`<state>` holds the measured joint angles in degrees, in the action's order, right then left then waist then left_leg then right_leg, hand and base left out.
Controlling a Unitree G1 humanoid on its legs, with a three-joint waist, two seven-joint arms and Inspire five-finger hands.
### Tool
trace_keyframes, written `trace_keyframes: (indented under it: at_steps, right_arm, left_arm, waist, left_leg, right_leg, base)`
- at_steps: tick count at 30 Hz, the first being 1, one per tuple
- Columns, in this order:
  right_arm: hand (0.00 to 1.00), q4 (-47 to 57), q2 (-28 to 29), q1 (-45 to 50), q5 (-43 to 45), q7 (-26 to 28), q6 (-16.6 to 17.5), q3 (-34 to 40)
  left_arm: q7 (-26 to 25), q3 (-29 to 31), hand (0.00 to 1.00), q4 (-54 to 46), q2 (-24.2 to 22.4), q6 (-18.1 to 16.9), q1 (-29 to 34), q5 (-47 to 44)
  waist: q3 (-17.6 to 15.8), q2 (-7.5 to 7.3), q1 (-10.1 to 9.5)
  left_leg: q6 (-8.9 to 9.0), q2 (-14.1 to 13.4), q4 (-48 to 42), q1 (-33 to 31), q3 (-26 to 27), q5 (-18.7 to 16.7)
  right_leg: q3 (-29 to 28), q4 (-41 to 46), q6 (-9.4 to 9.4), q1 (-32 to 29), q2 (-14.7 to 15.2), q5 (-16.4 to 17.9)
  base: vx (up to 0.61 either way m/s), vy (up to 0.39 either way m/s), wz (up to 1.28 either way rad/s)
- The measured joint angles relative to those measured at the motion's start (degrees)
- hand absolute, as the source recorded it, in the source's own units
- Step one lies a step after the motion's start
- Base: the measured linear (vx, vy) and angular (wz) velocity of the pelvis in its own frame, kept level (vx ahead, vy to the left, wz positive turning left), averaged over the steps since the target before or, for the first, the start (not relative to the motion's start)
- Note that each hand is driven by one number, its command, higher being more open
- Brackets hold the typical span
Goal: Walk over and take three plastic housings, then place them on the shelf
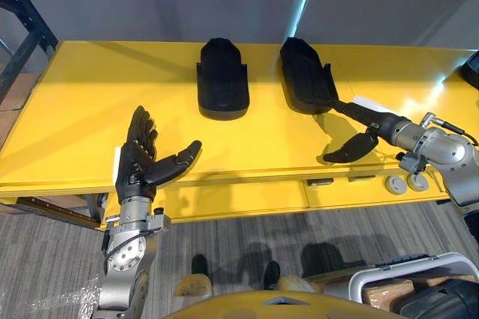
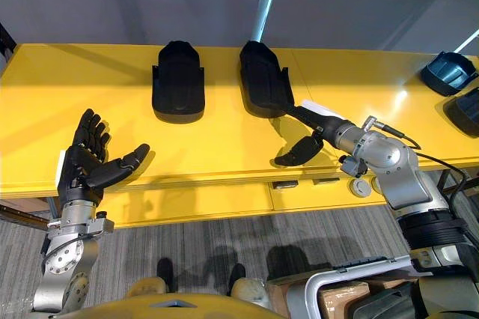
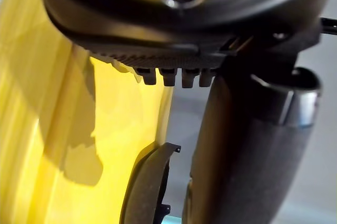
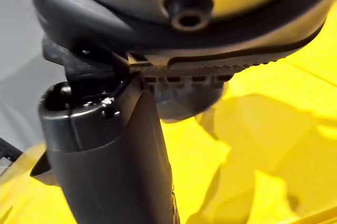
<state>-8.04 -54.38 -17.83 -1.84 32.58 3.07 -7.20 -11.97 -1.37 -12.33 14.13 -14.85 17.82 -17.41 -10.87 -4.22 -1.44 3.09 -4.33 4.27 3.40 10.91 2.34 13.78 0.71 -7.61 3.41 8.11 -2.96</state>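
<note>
Two black plastic housings lie side by side on the yellow table (image 1: 90, 94): one in the middle (image 1: 222, 79) and one to its right (image 1: 305, 76). My right hand (image 1: 370, 120) reaches in low from the right. Its straight fingers touch the near end of the right housing (image 2: 263, 79), and its thumb (image 1: 348, 148) is spread apart below them, over bare table. My left hand (image 1: 138, 158) is held open, palm facing right, over the table's front left edge, well short of the middle housing (image 2: 178, 81). The left wrist view catches a housing's rim (image 3: 147, 182).
More housings, one bluish (image 2: 447, 72) and one dark (image 2: 465, 113), sit at the table's far right. A dark rack frame (image 1: 22, 27) stands at the left. Two small round discs (image 1: 397, 183) hang at the table's front. A grey-handled bin (image 1: 404, 274) is on the carpet at lower right.
</note>
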Motion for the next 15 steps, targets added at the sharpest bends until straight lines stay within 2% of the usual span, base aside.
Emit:
trace_keyframes:
  at_steps: [7, 15]
  right_arm:
    - [1.0, 2.01, 0.0, 0.2, 0.0, 1.54, -0.88, 0.0]
    - [1.0, 2.35, -2.91, 1.42, -0.1, 4.36, -1.57, -0.22]
  left_arm:
    - [-0.03, -0.08, 1.0, 0.0, -0.01, 0.0, 0.01, 0.01]
    - [-0.16, -0.09, 1.0, 0.05, -0.07, 0.0, 0.23, 0.0]
  waist:
    - [0.73, 1.29, 0.03]
    - [1.21, 1.68, -0.1]
  left_leg:
    - [-0.03, 0.26, -0.01, 0.15, 0.23, -0.05]
    - [-0.16, 0.79, 0.22, 0.24, 0.37, 0.02]
  right_leg:
    - [-0.01, 0.0, 0.07, 0.02, 0.29, 0.07]
    - [0.11, -0.01, 0.44, 0.1, 0.81, 0.34]
  base:
    - [0.0, 0.0, 0.0]
    - [0.0, 0.0, 0.0]
